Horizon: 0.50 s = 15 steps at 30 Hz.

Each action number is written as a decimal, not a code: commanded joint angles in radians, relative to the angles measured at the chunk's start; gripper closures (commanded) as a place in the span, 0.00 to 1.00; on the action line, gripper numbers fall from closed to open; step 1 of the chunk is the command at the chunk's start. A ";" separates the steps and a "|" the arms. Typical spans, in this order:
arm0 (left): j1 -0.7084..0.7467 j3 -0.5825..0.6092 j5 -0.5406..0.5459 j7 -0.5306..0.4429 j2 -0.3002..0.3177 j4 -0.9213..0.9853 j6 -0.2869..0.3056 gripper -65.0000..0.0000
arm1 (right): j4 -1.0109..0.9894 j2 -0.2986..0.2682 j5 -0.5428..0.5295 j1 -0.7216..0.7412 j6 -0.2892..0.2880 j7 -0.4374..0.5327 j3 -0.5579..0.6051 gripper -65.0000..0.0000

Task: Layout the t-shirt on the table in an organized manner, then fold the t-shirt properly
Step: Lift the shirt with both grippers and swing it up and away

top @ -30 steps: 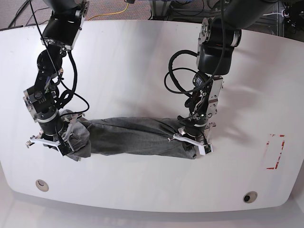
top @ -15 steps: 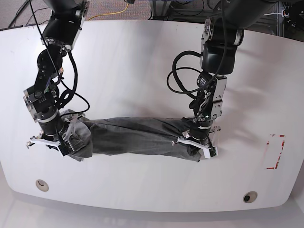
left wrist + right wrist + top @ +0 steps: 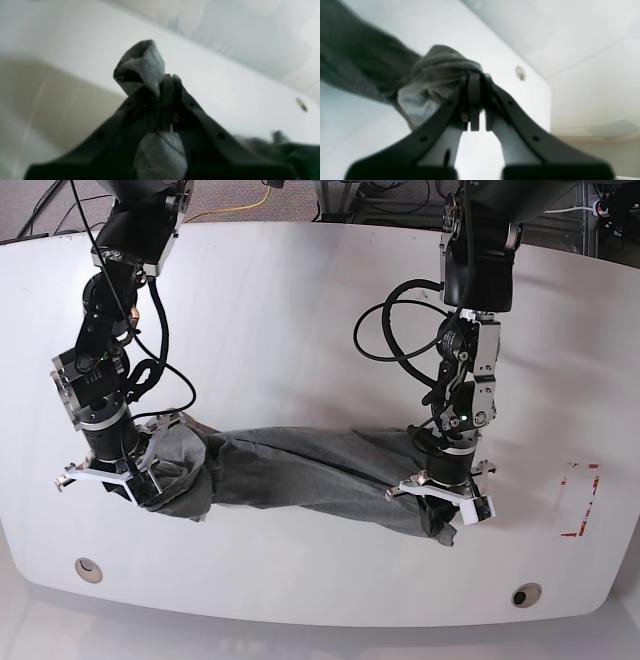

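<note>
The white tabletop fills the base view, its far corners cut off by the frame and by both arms' upper links. Across its near half the grey t-shirt lies stretched into a long, twisted roll, so neither sleeves, collar nor hem can be made out. In both wrist views the cloth is blurred.

The left gripper, on the right of the base view, has its jaws pinched tight on the roll's right end; its wrist view shows a knob of fabric poking up past the closed tips, with more bunched below them. The right gripper has its jaws closed on the left end, where cloth bulges over the tips.

Against the earlier pictures, the left gripper has travelled rightward and toward the near edge, pulling the roll longer and slanting it down to the right. The right gripper has barely shifted.

Smaller: red tape marks near the right edge, and two round cable holes along the near edge.
</note>
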State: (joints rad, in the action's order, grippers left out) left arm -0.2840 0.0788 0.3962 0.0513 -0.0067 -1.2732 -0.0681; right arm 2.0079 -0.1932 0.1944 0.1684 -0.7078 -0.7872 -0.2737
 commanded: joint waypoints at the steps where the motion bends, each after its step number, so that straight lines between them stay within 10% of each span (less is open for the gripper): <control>1: -0.013 0.005 -0.026 -0.021 0.027 -0.096 0.004 1.00 | 0.014 -0.013 -0.002 0.024 0.010 0.024 -0.005 1.00; 15: -0.073 0.014 -0.039 0.075 0.176 -0.306 0.004 1.00 | -0.091 -0.015 0.004 0.110 0.010 0.024 -0.005 1.00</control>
State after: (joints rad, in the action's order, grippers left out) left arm -0.3164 0.0975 0.3592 0.1646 0.1364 -1.5356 -0.0662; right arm 1.9244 -0.1951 0.2031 0.2390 -0.7074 -0.7860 -0.2752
